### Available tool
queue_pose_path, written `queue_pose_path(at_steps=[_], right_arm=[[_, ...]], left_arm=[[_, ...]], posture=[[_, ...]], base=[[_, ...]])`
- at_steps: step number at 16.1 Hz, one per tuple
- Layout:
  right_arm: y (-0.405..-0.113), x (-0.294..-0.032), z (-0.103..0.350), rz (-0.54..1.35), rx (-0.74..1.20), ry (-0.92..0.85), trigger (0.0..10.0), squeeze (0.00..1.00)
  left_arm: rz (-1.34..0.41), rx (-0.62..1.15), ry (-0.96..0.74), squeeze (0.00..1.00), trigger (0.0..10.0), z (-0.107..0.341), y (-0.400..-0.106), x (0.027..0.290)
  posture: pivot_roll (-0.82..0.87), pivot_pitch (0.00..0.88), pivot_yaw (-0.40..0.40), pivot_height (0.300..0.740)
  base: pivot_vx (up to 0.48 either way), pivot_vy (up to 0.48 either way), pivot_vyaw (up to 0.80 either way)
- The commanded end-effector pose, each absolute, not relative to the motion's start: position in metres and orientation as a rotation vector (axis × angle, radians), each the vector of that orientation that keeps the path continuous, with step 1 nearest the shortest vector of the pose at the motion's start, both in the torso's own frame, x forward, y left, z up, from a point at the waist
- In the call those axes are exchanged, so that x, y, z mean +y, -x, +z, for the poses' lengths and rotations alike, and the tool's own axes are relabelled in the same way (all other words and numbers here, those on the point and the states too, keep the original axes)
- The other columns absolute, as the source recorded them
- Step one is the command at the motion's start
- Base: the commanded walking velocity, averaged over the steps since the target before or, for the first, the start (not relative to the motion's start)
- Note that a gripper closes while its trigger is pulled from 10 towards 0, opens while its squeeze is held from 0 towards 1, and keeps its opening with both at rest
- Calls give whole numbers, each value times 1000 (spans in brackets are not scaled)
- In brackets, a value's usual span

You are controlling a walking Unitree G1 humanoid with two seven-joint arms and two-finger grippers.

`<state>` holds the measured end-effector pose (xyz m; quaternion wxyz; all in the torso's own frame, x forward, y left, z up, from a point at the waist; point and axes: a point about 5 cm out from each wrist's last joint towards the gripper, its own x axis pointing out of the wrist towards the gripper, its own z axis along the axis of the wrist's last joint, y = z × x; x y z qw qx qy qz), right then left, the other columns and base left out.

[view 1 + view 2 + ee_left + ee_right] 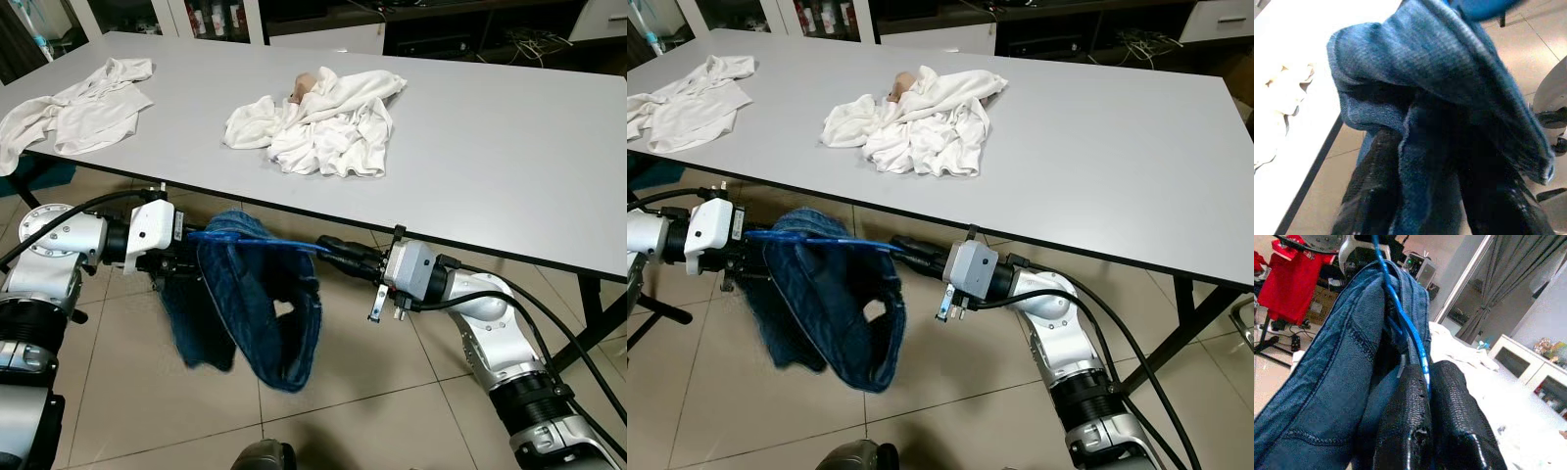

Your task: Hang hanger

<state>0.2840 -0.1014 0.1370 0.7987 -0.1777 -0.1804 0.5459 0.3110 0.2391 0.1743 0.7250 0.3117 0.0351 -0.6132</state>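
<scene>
A thin blue hanger [260,240] lies level between my two grippers, just below the table's front edge. Blue jeans [260,313] are draped over it and hang towards the floor. My right gripper [328,248] is shut on the hanger's right end; in the right wrist view its fingers [1405,421] pinch the blue wire [1400,318]. My left gripper [186,259] is at the hanger's left end, its fingertips hidden by denim. In the left wrist view its fingers [1369,196] close on a fold of the jeans [1415,98].
The grey table [490,147] stretches ahead, its edge right above both grippers. On it are a pile of white clothes [323,122] and a white garment [83,108] at the far left. A black table leg [593,294] stands at right. Tiled floor [372,392] lies below.
</scene>
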Motion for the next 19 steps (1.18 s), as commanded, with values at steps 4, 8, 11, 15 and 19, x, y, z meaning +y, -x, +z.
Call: queue_pose_path(at_steps=[4, 8, 11, 15, 19], right_arm=[[-286, -90, 155, 1186, -495, 379, 0, 0], [-287, -92, 155, 1177, -496, 384, 0, 0], [-288, -93, 155, 1163, -495, 392, 0, 0], [-293, -101, 152, 1080, -433, 377, 10000, 0], [-290, -109, 155, 1082, -412, 305, 10000, 1000]], left_arm=[[-1399, 63, -699, 0, 0, 171, -307, 232], [-1398, 72, -695, 0, 0, 168, -306, 233], [-1379, 68, -695, 0, 0, 167, -306, 232], [-1238, 11, -680, 0, 0, 170, -312, 238], [-1177, 4, -635, 0, 0, 164, -313, 239]], posture=[[16, 0, 92, 740], [13, 0, 93, 740], [10, 0, 94, 740], [15, 0, 93, 740], [9, 0, 91, 740]], base=[[0, 0, 0], [0, 0, 0], [0, 0, 0], [0, 0, 0], [0, 0, 0]])
